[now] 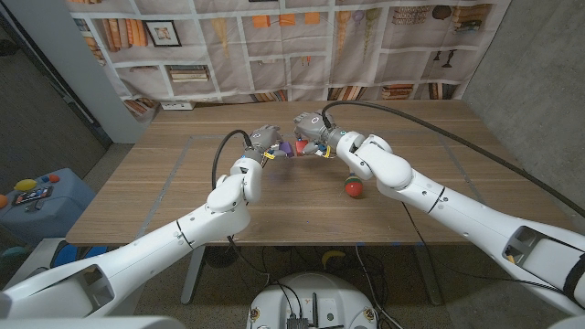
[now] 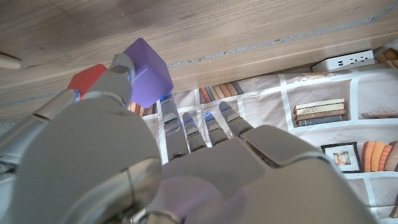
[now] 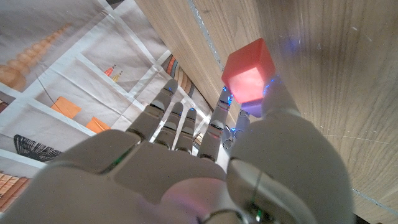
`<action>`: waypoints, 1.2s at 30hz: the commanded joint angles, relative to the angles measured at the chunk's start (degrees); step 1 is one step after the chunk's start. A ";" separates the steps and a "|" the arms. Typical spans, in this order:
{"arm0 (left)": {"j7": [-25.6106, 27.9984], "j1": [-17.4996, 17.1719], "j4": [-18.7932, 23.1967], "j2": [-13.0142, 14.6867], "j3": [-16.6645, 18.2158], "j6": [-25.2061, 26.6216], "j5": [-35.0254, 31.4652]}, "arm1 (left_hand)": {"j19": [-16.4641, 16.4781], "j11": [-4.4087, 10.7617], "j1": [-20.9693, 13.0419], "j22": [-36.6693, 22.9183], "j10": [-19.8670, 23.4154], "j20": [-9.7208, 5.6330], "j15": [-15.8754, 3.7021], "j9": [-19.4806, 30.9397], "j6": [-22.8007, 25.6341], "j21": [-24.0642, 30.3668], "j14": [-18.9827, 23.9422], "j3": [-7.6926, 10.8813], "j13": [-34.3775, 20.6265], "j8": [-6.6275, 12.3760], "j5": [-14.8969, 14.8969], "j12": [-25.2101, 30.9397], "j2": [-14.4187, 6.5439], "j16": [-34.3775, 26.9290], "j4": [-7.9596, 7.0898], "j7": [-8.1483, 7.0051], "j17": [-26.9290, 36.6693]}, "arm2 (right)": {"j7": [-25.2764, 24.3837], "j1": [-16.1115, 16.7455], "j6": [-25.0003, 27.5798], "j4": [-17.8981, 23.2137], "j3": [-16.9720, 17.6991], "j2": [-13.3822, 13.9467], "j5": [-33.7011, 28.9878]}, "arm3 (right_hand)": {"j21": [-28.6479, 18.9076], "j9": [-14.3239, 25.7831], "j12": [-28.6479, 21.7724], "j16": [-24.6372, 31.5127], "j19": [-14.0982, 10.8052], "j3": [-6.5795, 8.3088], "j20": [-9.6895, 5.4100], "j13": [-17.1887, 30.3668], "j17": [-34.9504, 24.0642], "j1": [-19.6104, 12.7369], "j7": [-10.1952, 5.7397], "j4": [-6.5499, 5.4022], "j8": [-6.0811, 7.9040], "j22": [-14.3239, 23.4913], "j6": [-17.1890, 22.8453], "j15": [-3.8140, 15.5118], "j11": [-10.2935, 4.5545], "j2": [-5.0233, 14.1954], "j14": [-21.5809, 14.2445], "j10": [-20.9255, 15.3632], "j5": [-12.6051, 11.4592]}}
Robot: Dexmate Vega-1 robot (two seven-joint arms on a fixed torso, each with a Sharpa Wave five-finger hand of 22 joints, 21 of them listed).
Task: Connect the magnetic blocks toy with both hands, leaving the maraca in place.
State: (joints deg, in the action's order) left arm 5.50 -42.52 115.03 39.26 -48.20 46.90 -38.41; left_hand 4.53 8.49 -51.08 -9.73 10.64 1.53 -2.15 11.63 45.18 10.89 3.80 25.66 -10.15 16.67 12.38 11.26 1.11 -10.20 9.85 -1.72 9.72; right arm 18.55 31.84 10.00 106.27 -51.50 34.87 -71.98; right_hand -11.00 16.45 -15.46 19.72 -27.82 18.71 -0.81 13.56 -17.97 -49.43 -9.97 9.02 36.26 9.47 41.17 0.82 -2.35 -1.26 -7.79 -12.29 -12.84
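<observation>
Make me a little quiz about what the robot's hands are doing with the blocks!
1. True or false: the left hand holds a purple block.
2. What colour is the block the right hand holds? A green, B red, C yellow
3. The maraca lies on the ____, beside the right arm.

Key: 1 true; 2 B; 3 table

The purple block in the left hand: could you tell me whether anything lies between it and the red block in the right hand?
Nothing visible does. The purple block and the red block are still slightly apart over bare table; the maraca lies aside.
</observation>
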 commanded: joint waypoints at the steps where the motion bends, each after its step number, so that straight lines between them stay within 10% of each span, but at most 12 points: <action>1: 0.20 -0.26 -0.19 -0.48 -0.13 -0.31 -0.06 | 0.59 0.11 -0.76 -0.18 0.59 -0.02 -0.33 0.87 7.87 0.13 0.31 0.00 -0.09 0.31 0.33 -0.08 -1.05 -0.25 -0.09 -4.59 0.12 | 0.63 -0.34 -0.85 -0.29 -0.28 -0.64 1.24 | 0.09 0.30 0.06 0.19 -0.30 -0.13 0.41 0.04 -0.08 -0.60 -2.75 0.05 0.65 0.10 3.52 0.12 -0.06 0.05 -0.50 -0.53 -0.10; 36: 1.08 -0.77 -0.54 -0.35 0.62 -1.35 0.92 | 0.75 0.11 -1.02 -0.18 0.88 0.03 -0.35 0.95 8.03 0.15 0.58 -0.35 -0.10 0.21 0.38 -0.08 -1.16 -0.28 -0.06 -4.65 0.12 | 1.81 -1.27 0.53 -0.51 -1.25 -1.42 0.31 | 0.27 0.00 1.51 -0.48 0.27 -1.31 2.27 -0.10 -0.23 -0.23 -2.63 -0.06 -1.01 0.17 -0.87 -0.82 0.36 -1.26 0.70 1.09 0.27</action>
State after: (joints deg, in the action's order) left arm 6.39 -43.30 114.78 38.69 -48.03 46.08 -37.97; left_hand 4.85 8.79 -51.77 -9.73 10.95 1.63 -2.15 11.63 45.18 10.89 3.80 25.45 -10.15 16.36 12.35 11.26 0.72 -10.20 10.07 -1.72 9.72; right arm 19.67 30.58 9.66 105.40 -52.56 33.48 -70.46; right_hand -10.79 16.51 -14.36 19.45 -27.30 17.61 0.94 13.31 -17.96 -49.92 -11.43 9.02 35.45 9.46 39.71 0.29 -2.06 -1.35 -7.26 -11.33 -12.57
